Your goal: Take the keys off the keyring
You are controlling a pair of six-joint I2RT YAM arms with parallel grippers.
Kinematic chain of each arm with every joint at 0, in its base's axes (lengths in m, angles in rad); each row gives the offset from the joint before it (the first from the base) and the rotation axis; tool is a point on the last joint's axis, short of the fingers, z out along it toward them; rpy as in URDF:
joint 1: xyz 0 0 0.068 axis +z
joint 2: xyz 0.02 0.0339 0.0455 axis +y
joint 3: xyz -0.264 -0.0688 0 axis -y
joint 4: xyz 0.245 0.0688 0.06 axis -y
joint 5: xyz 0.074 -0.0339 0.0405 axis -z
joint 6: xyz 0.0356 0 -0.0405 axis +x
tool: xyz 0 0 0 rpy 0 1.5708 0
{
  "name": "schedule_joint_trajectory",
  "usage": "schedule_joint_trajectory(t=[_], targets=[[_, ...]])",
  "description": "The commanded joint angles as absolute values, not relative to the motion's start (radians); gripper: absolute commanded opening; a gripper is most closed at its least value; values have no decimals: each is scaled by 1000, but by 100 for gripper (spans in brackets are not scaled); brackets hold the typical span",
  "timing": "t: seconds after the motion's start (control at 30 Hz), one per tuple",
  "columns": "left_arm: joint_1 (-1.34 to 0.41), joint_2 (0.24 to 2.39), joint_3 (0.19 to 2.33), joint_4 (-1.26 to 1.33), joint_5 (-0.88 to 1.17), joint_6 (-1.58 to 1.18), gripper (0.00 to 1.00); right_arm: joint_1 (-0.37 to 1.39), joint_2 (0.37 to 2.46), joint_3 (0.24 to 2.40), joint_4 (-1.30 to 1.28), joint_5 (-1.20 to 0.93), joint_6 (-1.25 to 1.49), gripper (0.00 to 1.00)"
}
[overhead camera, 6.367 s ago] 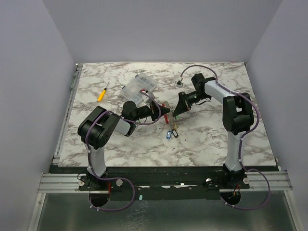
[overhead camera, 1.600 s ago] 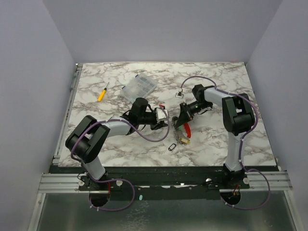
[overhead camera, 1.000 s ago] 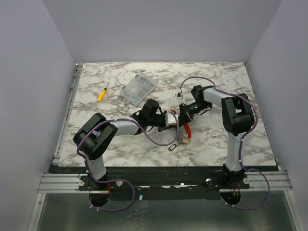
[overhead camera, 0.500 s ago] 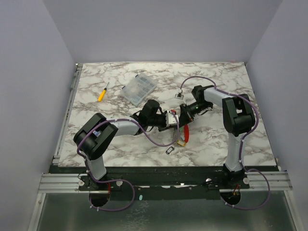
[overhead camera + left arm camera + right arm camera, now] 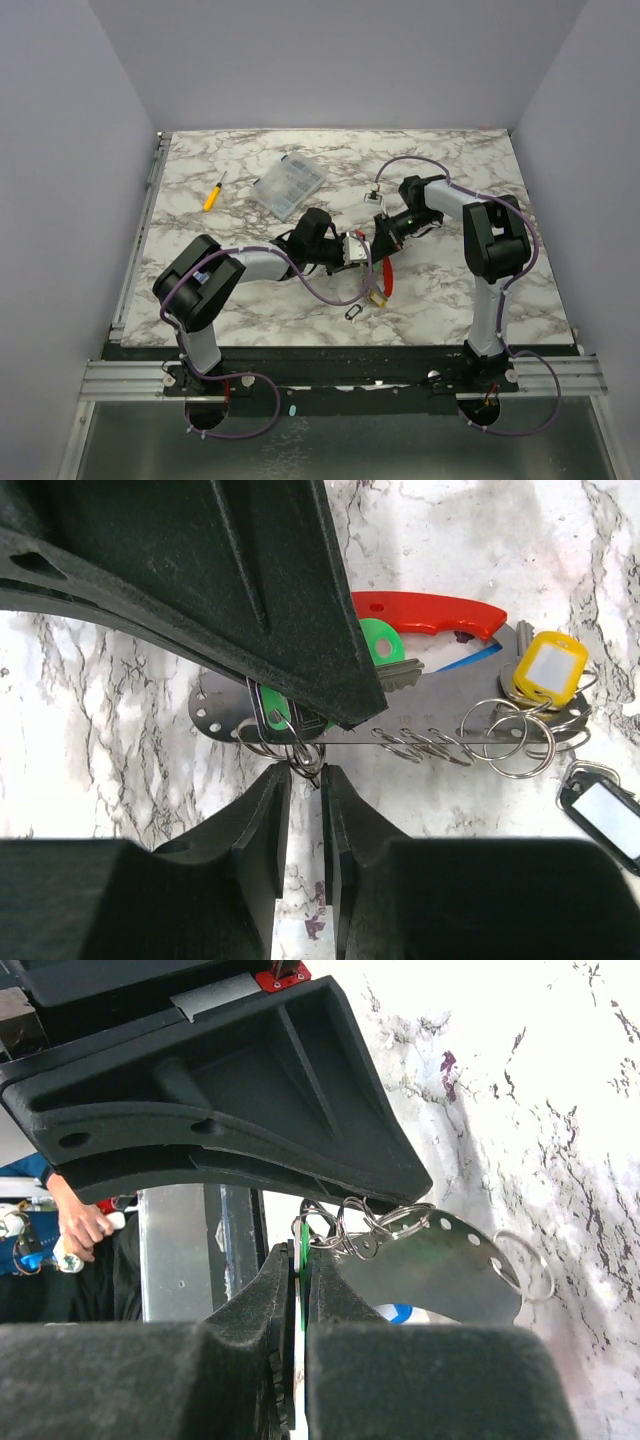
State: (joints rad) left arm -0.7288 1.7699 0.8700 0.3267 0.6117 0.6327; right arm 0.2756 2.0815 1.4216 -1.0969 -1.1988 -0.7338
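Clamping the green key (image 5: pixel 378 640) edge-on in the fully closed right fingers (image 5: pixel 300 1260), holding the keyring (image 5: pixel 440 720) with its red fob (image 5: pixel 430 612) and yellow-tagged key (image 5: pixel 552 670) over the counter (image 5: pixel 470 540). Bracketing one small split ring (image 5: pixel 300 755) at the keyring's end with the left fingers (image 5: pixel 305 775), parted only narrowly; gripping it or not, cannot tell. Leaving a black-tagged key (image 5: pixel 605 815) loose on the counter nearby.

Left tool (image 5: pixel 303 780) now at the keyring (image 5: pixel 440 715), jaws wider.

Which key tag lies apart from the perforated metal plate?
The black-framed tag, alone on the marble; the green tag and yellow tag sit against the plate.
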Motion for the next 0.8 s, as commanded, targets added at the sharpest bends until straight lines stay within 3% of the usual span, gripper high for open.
schedule_joint_trajectory(t=[0.0,0.13,0.23,0.47,0.63,0.77], targets=[[-735,1760,859,317,620,634,25,281,2042,1441,-1122,-1237,-739,1],[-735,1750,862,327,643,605,47,281,2043,1436,-1119,-1235,-738,1],[-734,1737,862,341,651,586,51,280,2045,1434,-1117,-1235,-738,1],[-734,1721,856,358,673,549,30,281,2045,1431,-1115,-1235,-739,1],[-735,1718,856,375,687,522,27,281,2046,1430,-1115,-1238,-738,1],[-734,1725,853,381,678,530,5,280,2042,1429,-1120,-1242,-741,1]])
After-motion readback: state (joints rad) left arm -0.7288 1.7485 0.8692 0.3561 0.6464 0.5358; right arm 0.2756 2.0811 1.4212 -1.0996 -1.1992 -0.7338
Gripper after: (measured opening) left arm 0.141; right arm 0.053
